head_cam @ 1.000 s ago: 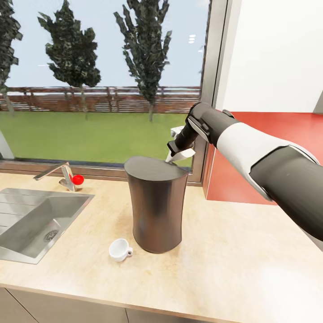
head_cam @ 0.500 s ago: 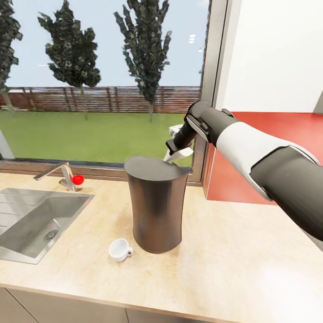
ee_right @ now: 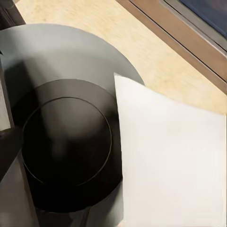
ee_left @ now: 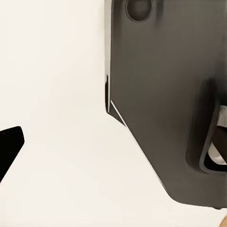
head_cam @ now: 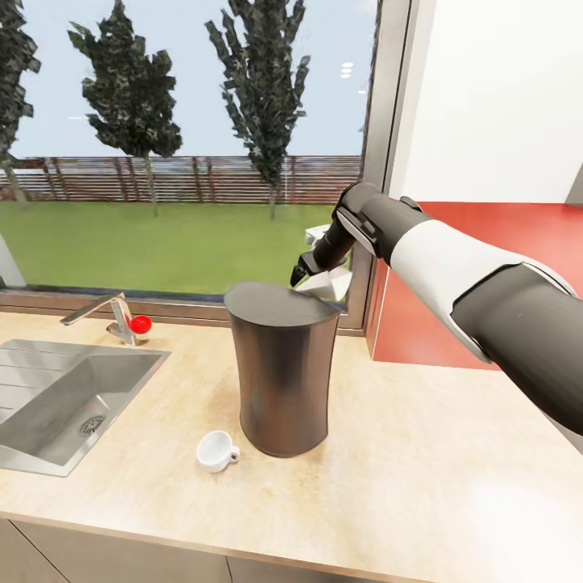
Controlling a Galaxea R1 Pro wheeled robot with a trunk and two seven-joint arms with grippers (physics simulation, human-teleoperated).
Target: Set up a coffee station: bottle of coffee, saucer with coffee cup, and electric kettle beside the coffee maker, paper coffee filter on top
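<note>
Head view showed the right gripper (head_cam: 312,275) with jaws open, the filter (head_cam: 328,285) by one finger at the maker's (head_cam: 282,372) two o'clock rim. Released there, the overhanging filter could slide off onto the worktop (head_cam: 421,453).

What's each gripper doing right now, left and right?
Left: cannot tell from these views.
Right gripper: open, the paper coffee filter by one finger, over the back rim of the coffee maker.
</note>
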